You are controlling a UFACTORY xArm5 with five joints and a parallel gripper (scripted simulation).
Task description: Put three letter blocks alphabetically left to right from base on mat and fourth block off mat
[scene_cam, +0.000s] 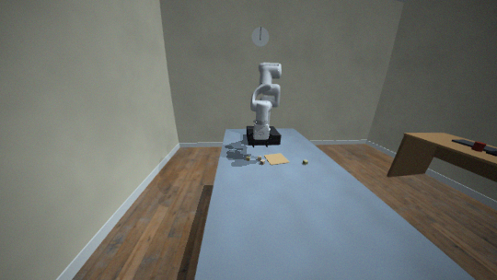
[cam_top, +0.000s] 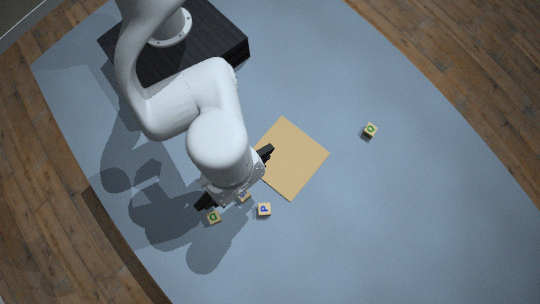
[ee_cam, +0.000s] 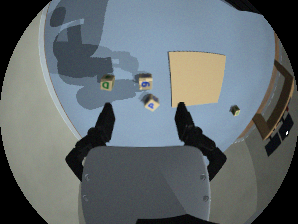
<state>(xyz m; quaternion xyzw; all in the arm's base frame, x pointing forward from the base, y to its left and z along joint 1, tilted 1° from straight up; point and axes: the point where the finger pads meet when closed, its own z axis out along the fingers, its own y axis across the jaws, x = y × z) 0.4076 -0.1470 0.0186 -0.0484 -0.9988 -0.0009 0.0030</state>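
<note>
Open gripper above the blocks, all four off the mat

At picture left, the block with a green D [cam_top: 213, 217] [scene_cam: 248, 158] [ee_cam: 107, 83] lies on the blue table [cam_top: 400, 215] [scene_cam: 294, 207] [ee_cam: 135, 30], in or beside the arm's shadow. From above it shows near one black fingertip; its letter is too small to read in the exterior view.

Next comes a block with a blue mark [cam_top: 243, 196] [scene_cam: 259, 157] [ee_cam: 145, 82], partly hidden under the gripper from overhead. The wrist view uncovers it, showing something like a 9 or g; which letter that is, I can't tell. It lies below the gripper [cam_top: 234, 176] [scene_cam: 260, 145] [ee_cam: 145, 105], whose fingers are spread wide and raised, with nothing grasped.

The block with a blue P [cam_top: 264, 209] [scene_cam: 262, 162] [ee_cam: 151, 103] sits near that one, apart from the mat. In the wrist view both appear sideways between the two fingers.

Further right, the tan mat [cam_top: 295, 160] [scene_cam: 276, 159] [ee_cam: 197, 77] lies flat; from above, a finger and the gripper body cover its left corner, while the wrist view shows nearly all of it.

Well beyond it is the far block [cam_top: 370, 130] [scene_cam: 305, 162] [ee_cam: 235, 111]. Its green letter is rounded, perhaps O or Q, and unreadable from the wrist.
</note>
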